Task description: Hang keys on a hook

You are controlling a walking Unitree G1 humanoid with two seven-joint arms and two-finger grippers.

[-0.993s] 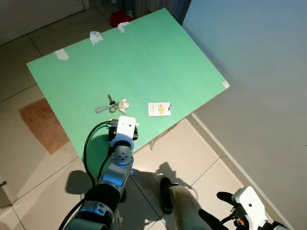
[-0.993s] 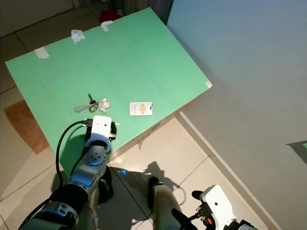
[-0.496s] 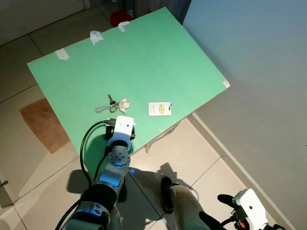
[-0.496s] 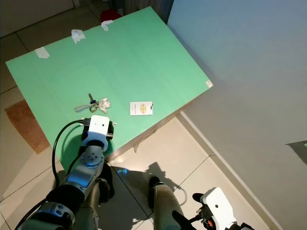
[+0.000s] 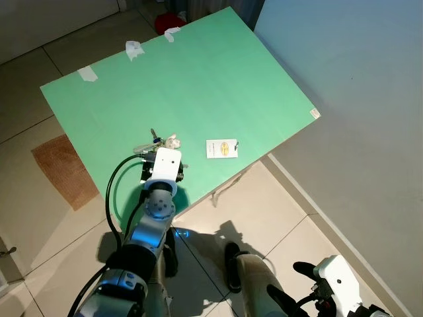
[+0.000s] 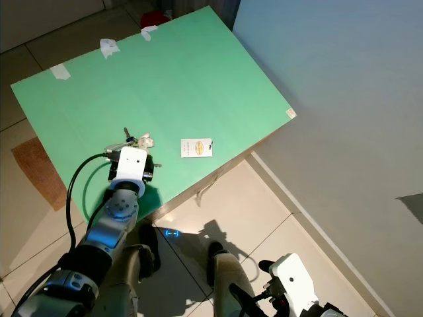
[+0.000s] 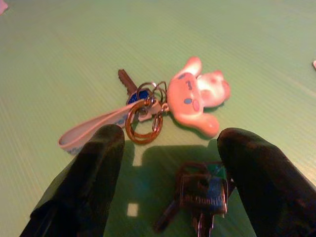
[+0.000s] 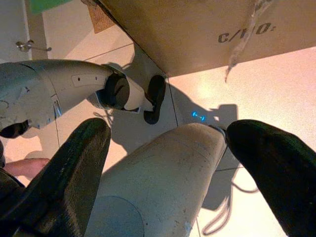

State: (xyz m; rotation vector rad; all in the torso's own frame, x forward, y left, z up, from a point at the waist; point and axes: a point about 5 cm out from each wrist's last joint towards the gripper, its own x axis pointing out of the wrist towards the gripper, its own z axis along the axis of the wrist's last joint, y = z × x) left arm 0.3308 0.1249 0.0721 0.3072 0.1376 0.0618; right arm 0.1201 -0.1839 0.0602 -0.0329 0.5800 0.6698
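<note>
Keys [image 7: 143,106] with a pink toy charm [image 7: 197,98] lie on the green bench [image 5: 218,72], mid-left in the head view, just ahead of the left hand [image 7: 168,163], whose spread fingers bracket them. Right hand [image 8: 168,163] hangs idle, spread.

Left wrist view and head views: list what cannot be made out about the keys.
- Bunch of keys with pink plush charm: in the head views, partly hidden behind the left claw's white wrist housing.
- Dark key: cut by the frame's edge, in shadow.
- White card's print: too small.
</note>
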